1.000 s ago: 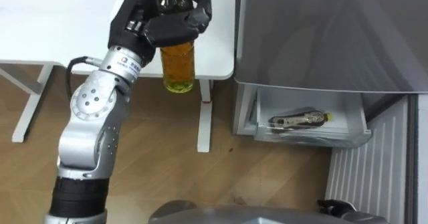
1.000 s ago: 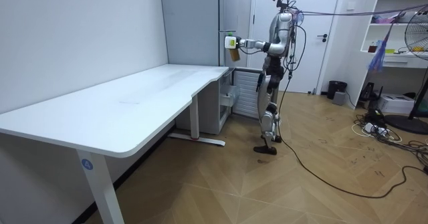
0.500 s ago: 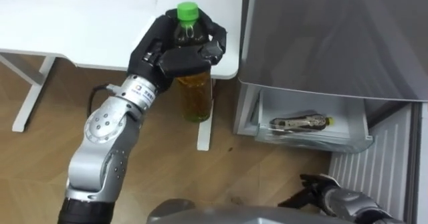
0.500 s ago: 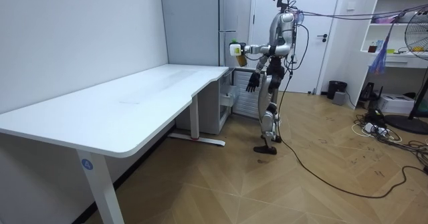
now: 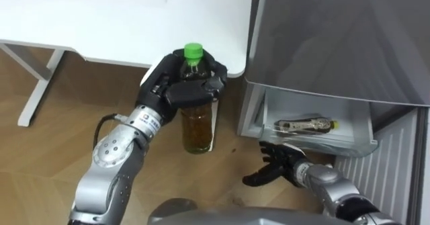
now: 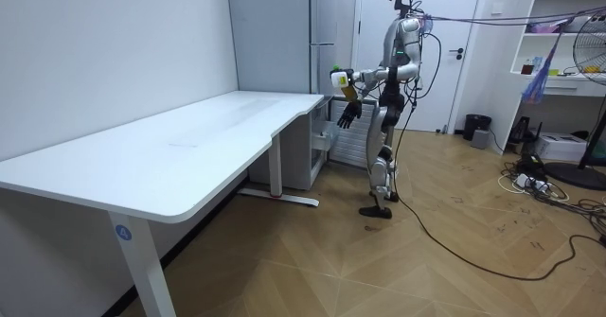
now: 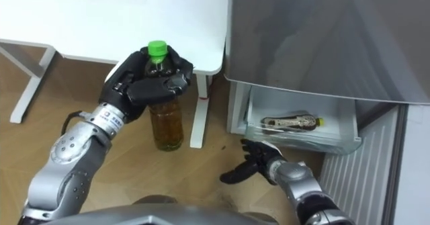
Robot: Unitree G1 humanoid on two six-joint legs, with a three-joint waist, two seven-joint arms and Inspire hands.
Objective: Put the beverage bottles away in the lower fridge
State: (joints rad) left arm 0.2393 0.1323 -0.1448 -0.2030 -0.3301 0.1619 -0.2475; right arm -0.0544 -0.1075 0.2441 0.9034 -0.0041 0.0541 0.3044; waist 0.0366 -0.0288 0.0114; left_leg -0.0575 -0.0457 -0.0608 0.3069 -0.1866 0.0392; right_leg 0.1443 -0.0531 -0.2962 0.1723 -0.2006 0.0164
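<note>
The left hand [image 5: 180, 91] is gripping the tea bottle [image 5: 197, 127] upright, fingers [image 5: 201, 88] and thumb wrapping round its shoulder just under the green cap [image 5: 193, 50]. It is carrying it in the air off the bench [image 5: 121, 17] corner nearest the fridge [image 5: 336, 37], likely for a level carry towards the open lower drawer [image 5: 316, 143], where another bottle [image 5: 306, 123] is lying on its side. The right hand [image 5: 279, 166] is hovering below the drawer's front, fingers spread, touching nothing

You have the drawer [image 5: 354, 122] open from above; a lying bottle [image 5: 306, 124] takes its middle, and the table [image 5: 101, 17] corner stands just left.
</note>
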